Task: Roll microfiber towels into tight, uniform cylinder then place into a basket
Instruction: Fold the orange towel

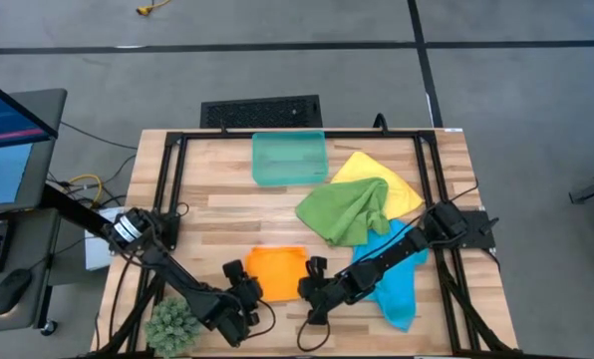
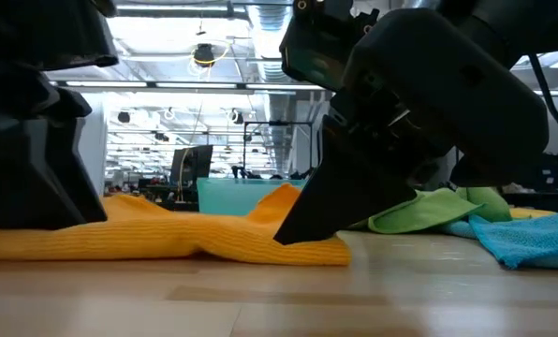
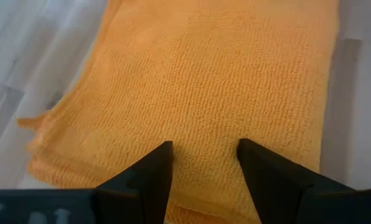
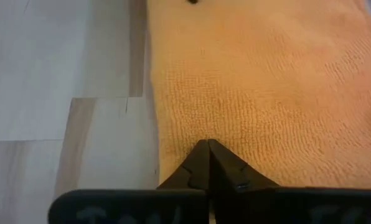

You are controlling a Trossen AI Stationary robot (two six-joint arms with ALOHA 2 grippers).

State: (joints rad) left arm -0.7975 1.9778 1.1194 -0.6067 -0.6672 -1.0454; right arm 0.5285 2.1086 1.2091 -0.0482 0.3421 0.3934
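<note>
**Both grippers at the orange towel's near edge**

Nearest the table's front edge, the spiky green plant ball (image 1: 172, 324) sits at the front left corner. Just beyond it, the left gripper (image 3: 204, 168) rests over the near left part of the orange towel (image 1: 275, 273), its two fingers standing apart with bare cloth showing between them and nothing caught in them. The right gripper (image 4: 208, 163) is at the same towel's near right edge; its fingers are pressed together on the cloth's border, and in the low view the towel's edge is lifted into a small peak against that gripper. The orange towel otherwise lies flat on the wooden table (image 1: 227, 214), folded.

To the right of it the blue towel (image 1: 397, 284) lies crumpled under the right arm. Farther back, the green towel (image 1: 345, 211) is heaped partly over the yellow towel (image 1: 377, 172). At the far side, the basket (image 1: 289, 158) stands upright, with no towel in it
</note>
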